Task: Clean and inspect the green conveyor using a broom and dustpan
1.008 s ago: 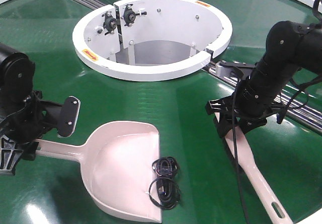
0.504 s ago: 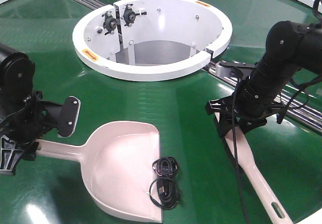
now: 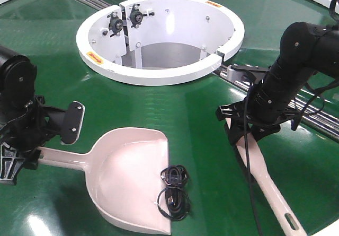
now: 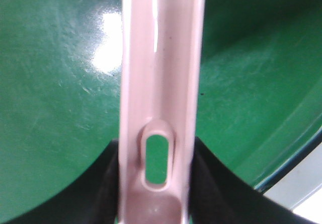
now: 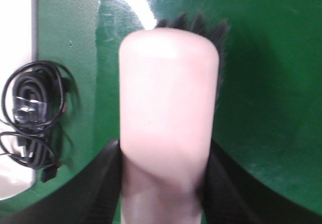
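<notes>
The pale pink dustpan [image 3: 122, 177] lies on the green conveyor [image 3: 196, 114], mouth facing right. My left gripper [image 3: 30, 154] is shut on its handle; in the left wrist view the slotted handle [image 4: 161, 83] is clamped between the black jaws of that gripper [image 4: 157, 183]. My right gripper [image 3: 244, 132] is shut on the broom [image 3: 270, 188], whose narrow handle runs off to the lower right. In the right wrist view the broom's wide rounded end [image 5: 168, 93] sits between the jaws of the gripper [image 5: 163, 183], with black bristles [image 5: 193, 22] showing beyond it on the belt.
Coiled black cables [image 3: 174, 189] rest at the dustpan's open edge, also seen left of the broom [image 5: 31, 118]. The white circular hub wall [image 3: 159, 71] stands behind. A steel roller strip [image 3: 318, 116] crosses the belt behind the right arm.
</notes>
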You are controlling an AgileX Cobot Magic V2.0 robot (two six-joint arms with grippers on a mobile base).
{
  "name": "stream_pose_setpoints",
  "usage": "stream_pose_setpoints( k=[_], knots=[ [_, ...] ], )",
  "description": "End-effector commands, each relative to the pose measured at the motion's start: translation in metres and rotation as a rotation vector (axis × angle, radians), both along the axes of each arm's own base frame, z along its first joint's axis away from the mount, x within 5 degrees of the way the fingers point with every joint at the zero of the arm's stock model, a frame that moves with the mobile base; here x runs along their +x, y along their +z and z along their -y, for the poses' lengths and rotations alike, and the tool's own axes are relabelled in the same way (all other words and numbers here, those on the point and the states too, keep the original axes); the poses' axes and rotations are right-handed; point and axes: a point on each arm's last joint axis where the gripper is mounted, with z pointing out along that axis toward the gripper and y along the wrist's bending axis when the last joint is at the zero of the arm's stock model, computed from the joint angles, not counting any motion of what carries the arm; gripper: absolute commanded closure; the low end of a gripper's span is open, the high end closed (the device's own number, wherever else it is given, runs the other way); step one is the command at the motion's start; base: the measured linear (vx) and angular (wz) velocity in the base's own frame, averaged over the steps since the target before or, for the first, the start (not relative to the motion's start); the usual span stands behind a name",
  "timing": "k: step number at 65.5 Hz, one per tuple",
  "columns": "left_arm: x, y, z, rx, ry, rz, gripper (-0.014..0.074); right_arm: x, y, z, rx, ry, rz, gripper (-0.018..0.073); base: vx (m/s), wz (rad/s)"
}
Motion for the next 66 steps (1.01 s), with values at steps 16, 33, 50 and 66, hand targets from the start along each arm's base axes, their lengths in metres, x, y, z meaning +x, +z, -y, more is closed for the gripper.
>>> stream_pose_setpoints(
  k=[16,33,50,66],
  knots=[
    [-0.004,0.016,0.004,-0.039,0.004,0.035,0.062,-0.022,0.009,-0.02,0.07,-0.024,-0.077,0.0564,0.0,0.0],
    [-0.004,0.016,0.004,-0.039,0.004,0.035,0.062,-0.033,-0.016,-0.032,0.148,-0.053,-0.122,0.0564,0.0,0.0],
    [-0.004,0.016,0.004,-0.039,0.004,0.035,0.062,-0.032,-0.036,-0.057,0.181,-0.04,-0.135,0.0564,0.0,0.0],
    [-0.004,0.016,0.004,-0.039,0.004,0.035,0.062,-0.03,-0.059,-0.088,0.241,-0.021,-0.191,0.0564,0.0,0.0]
  ],
)
